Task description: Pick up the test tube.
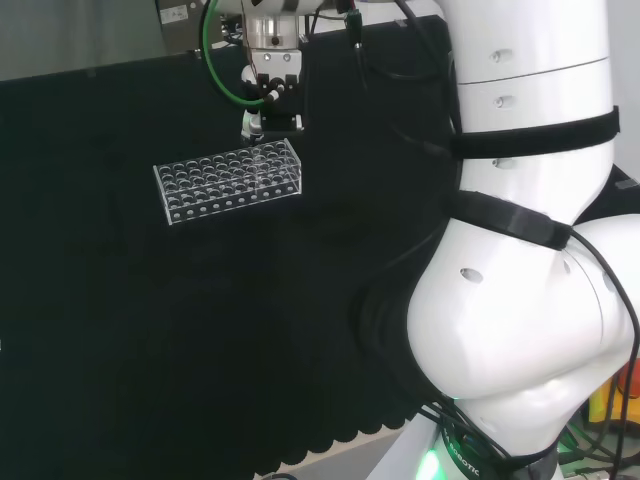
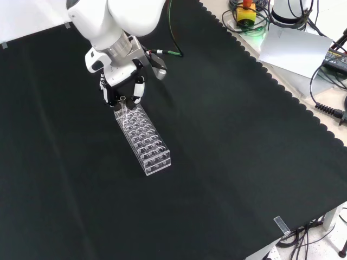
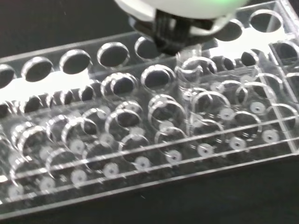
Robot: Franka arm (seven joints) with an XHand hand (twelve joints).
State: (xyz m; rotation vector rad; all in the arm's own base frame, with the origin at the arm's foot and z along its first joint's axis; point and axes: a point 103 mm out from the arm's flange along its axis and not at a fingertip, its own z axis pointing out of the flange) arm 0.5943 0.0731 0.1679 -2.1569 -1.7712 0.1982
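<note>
Fingers (image 2: pixel 139 92) of the hand (image 2: pixel 122 81) pinching a clear cylindrical test tube (image 2: pixel 124 108) above its transparent perforated rack (image 2: pixel 146 138)

Flat black cloth bench cover (image 2: pixel 227 141) looks matt, soft-woven, w/ scalloped edge. Long clear plastic rack of round holes (image 2: pixel 144 140) is glossy & smooth, catching bright glints, as is the thin clear tube (image 2: pixel 124 106) standing in it. Black-and-white hand (image 2: pixel 120 89) & big white arm link (image 1: pixel 530 200) look like smooth semi-gloss plastic; black strap on link is matt.
</note>
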